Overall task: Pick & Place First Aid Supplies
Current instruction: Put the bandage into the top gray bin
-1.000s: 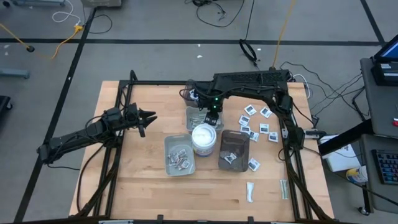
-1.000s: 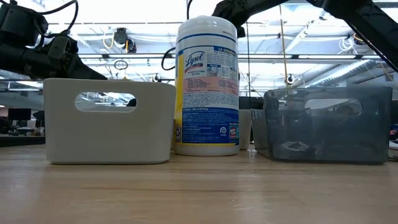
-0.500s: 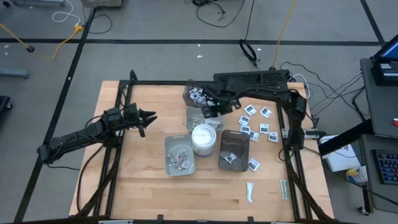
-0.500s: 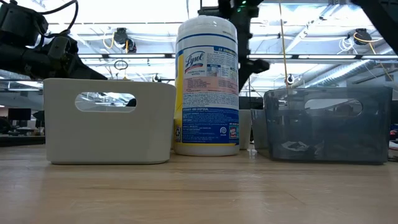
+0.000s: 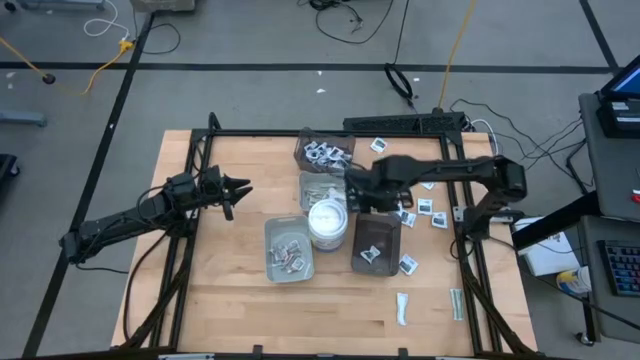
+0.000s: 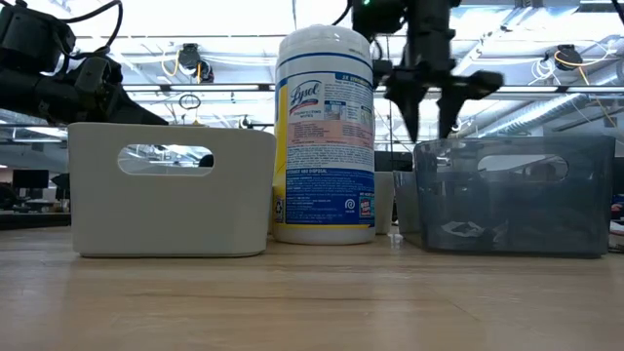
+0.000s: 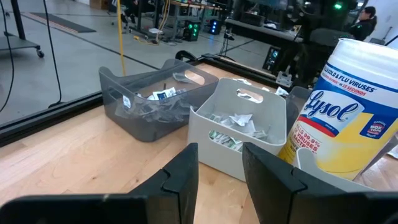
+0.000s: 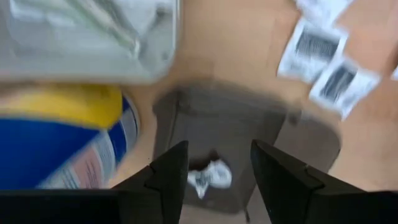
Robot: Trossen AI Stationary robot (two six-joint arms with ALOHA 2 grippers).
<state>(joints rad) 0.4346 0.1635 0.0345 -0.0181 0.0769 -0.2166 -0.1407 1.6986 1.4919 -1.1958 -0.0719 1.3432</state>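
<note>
Packets lie loose on the table's right side, square white ones with dark print, with two pale strips nearer the front edge and one square packet just beside the dark tray; nearest in the low view stand a grey tray, a white wipes tub and the dark tray in a row; the grey tray holds several packets, and the dark tray holds one crumpled packet; the right gripper hangs above the dark tray's far end with its fingers spread apart and nothing between them; behind the tub sit a second pale tray and a second dark tray, both with packets inside; the left gripper waits well apart over the table's left side, fingers parted and empty.
</note>
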